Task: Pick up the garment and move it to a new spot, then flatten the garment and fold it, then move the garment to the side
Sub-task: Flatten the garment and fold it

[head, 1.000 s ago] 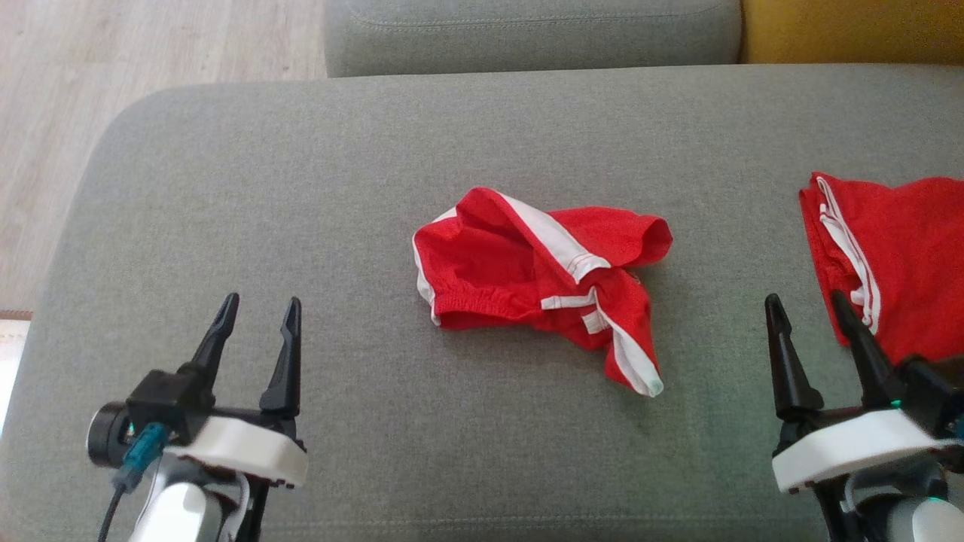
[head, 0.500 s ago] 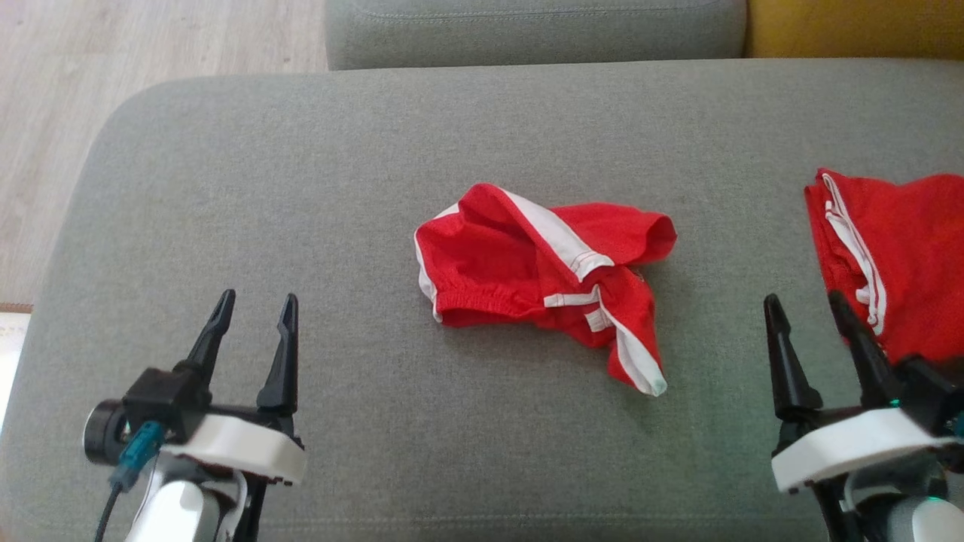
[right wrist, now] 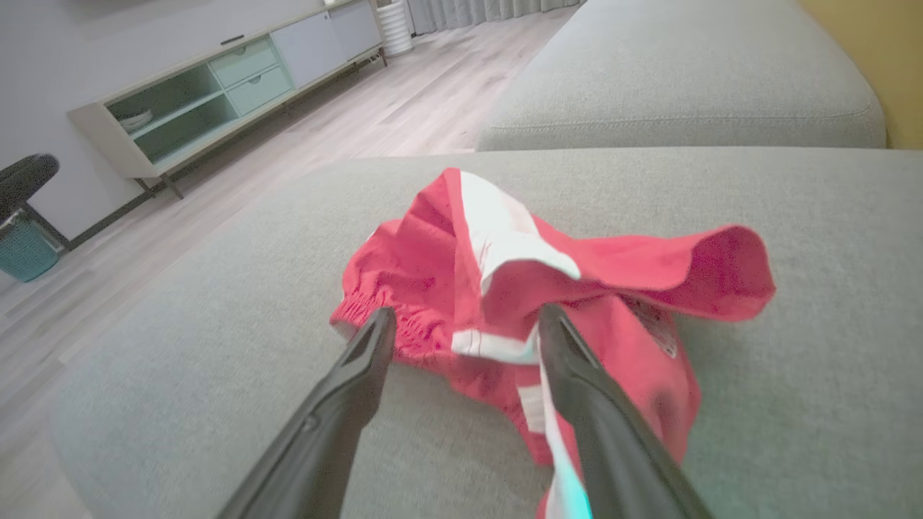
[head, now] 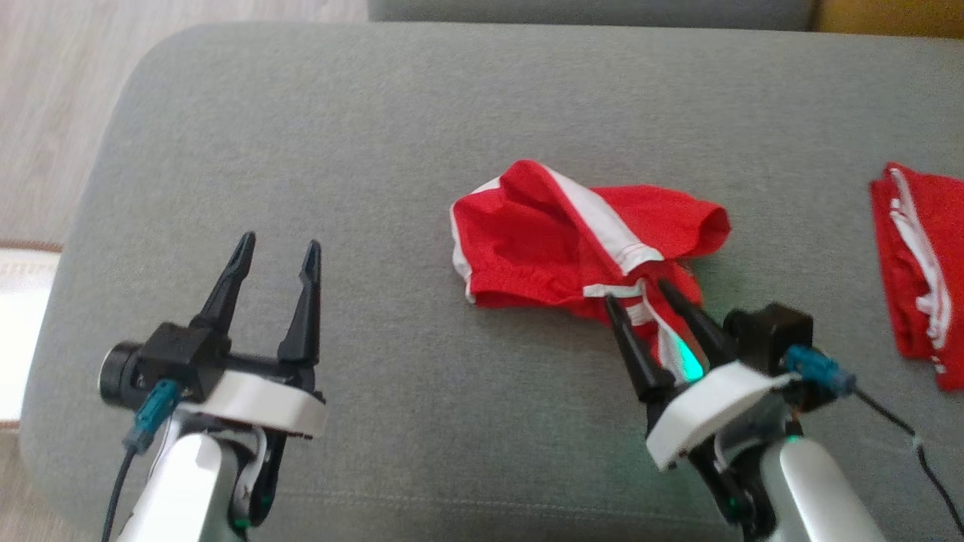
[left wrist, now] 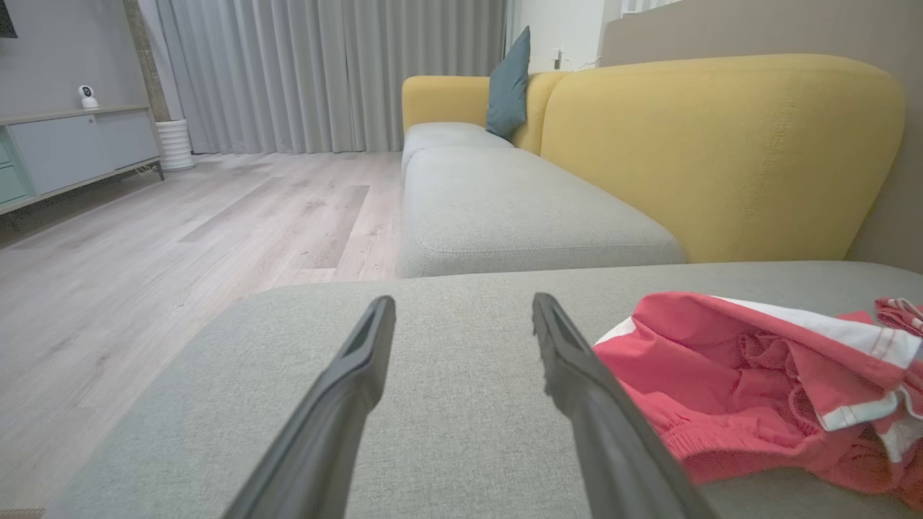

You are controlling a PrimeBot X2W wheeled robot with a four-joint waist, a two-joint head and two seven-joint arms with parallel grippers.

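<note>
Crumpled garment (head: 572, 241) on grey cushion (head: 339, 150), wood floor (head: 53, 98) beside. Left gripper (head: 279, 243) and right gripper (head: 636, 293) gape wide, empty. Left wrist view adds yellow backrest (left wrist: 721, 144); right wrist, a cabinet (right wrist: 216, 94).

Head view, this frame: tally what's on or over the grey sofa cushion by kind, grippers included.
Red garments with white stripes: 2, the crumpled red shorts in the middle and another red garment at the head view's right edge.
Grippers, both open: 2, the left gripper and the right gripper.
Total: 4.
</note>
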